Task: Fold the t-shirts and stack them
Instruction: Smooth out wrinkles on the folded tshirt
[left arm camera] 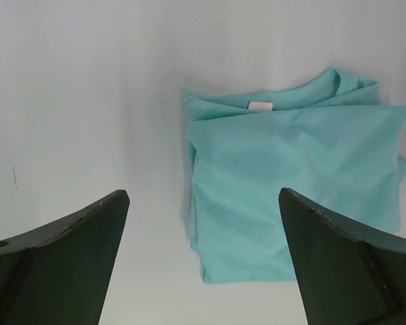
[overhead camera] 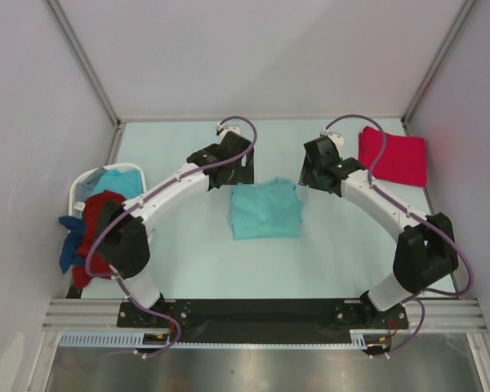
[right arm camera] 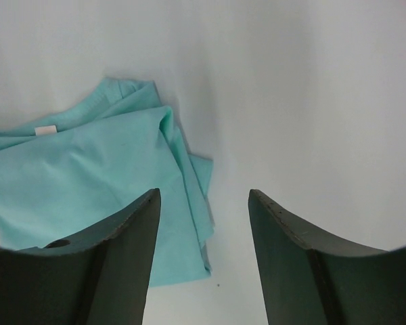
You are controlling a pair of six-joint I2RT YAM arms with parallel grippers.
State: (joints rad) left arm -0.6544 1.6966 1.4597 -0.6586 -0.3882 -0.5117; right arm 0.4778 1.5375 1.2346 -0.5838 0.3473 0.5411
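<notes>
Lying folded, the teal t-shirt (overhead camera: 265,210) sits ahead, toward the right jaw of the left gripper (left arm camera: 203,203) and the left jaw of the right gripper (right arm camera: 204,196); both pairs stand apart, empty.

The light teal t-shirt (overhead camera: 265,209) is lying flat on the worktop (overhead camera: 188,253), folded into a rough rectangle. It is sitting between the left tool (overhead camera: 238,173) and the right tool (overhead camera: 317,175), just nearer the arm bases than their tips. Its collar and small white neck label are facing the far side, and loose layers are fanning out along its right edge. A bright pinkish-red t-shirt (overhead camera: 394,157) is resting folded just right of the right tool. Dark red (overhead camera: 98,214), blue (overhead camera: 68,253) and light blue (overhead camera: 118,181) t-shirts are lying crumpled in a white basket (overhead camera: 77,189), well left of the left tool, the blue one spilling over its side.
</notes>
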